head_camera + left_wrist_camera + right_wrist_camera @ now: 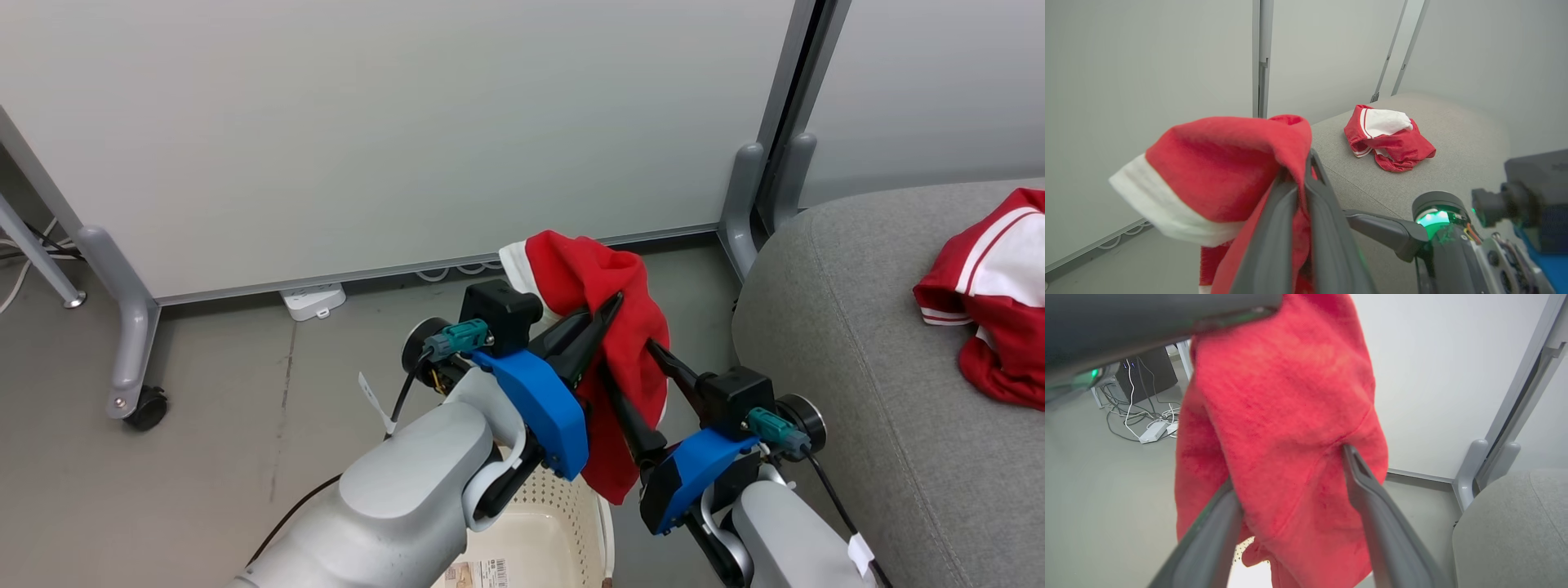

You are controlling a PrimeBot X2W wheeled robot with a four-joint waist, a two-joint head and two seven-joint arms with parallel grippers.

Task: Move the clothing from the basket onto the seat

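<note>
A red garment with a white cuff [588,269] hangs in the air above the basket [555,506], whose cream perforated wall shows at the bottom edge. My left gripper [611,304] is shut on this clothing near its top fold [1224,163]. My right gripper [629,361] is open just right of it, its fingers spread wide on either side of the hanging cloth [1282,396]. A second red and white garment [996,294] lies crumpled on the grey seat [849,343], also seen in the left wrist view [1388,139].
A white partition panel on a grey wheeled foot [131,392] stands behind the basket, and a second grey post [747,196] rises close to the seat's corner. A white power strip [314,300] lies on the floor by the panel. Loose cables [1147,416] lie further left.
</note>
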